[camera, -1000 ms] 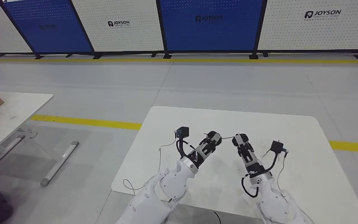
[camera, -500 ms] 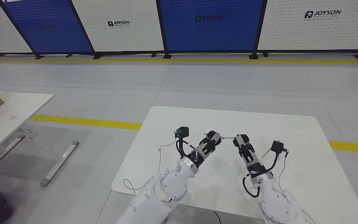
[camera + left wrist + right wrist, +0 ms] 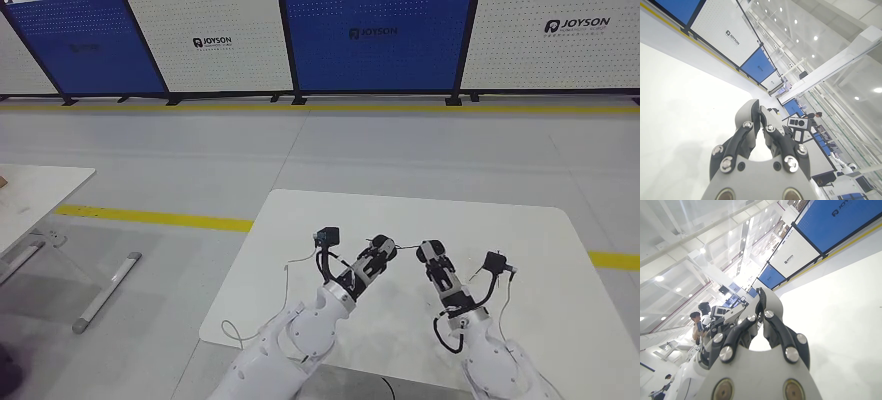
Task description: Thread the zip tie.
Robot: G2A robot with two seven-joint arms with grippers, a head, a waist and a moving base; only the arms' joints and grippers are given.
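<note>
Nearest, in the left wrist view: left fingers clenched, dark pads pressed flat together with barely a seam between, over the white surface. Same in the right wrist view: right fingers clamped shut, pads tight against each other. Too close in to make out any strip in either seam.

From above, tip to tip and just apart: left fingers and right fingers pointed at each other. Between the two sets of fingertips, the zip tie, a thin dark line stretched level above the surface, one end gripped at each side. Behind the left fingers, up on the wrist, the left camera box; behind the right fingers, the right camera box, each black with a thin cable.

Beyond the fingertips, more white surface out to its far edge, then grey floor. Well out past the left fingers' outer side, a yellow line on the floor, a grey bar lying flat, and a second white table. Farthest from the fingers, a row of blue and white panels
</note>
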